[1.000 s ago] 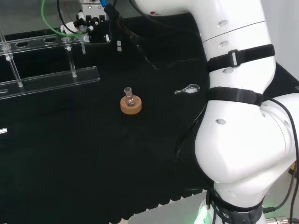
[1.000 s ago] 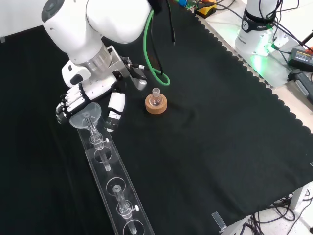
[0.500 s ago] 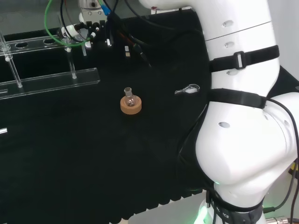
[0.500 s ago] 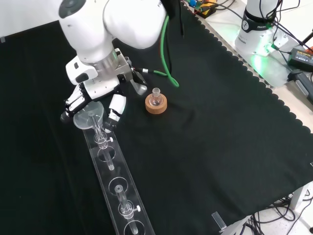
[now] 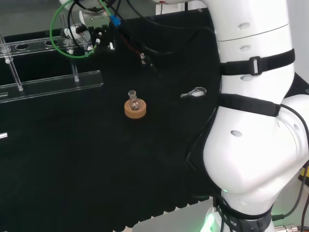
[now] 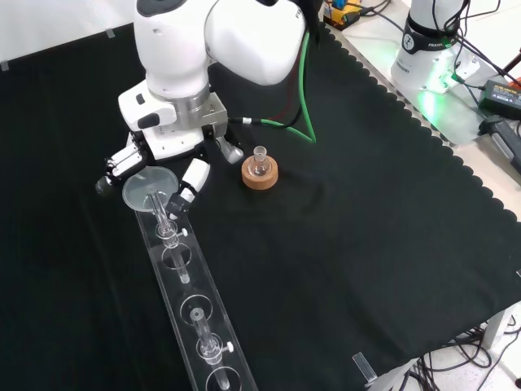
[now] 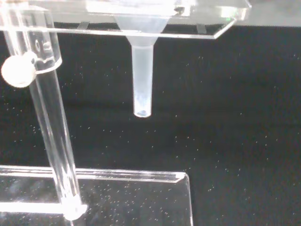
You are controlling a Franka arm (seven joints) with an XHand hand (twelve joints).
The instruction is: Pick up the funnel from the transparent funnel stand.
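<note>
At the upper end of the transparent funnel stand [image 6: 189,303], in the front view, the funnel [image 6: 151,191] is seated in the end hole, its stem [image 7: 141,80] hung free below the top plate in the wrist view. Around its rim the hand [image 6: 163,159] is spread, fingers [image 6: 116,171] on one side and thumb [image 6: 190,181] on the other, uncurled. A small flask [image 6: 260,161] is carried by a cork ring [image 6: 260,173] just beside. Open black cloth is left across the rest of the table [image 6: 366,212].
</note>
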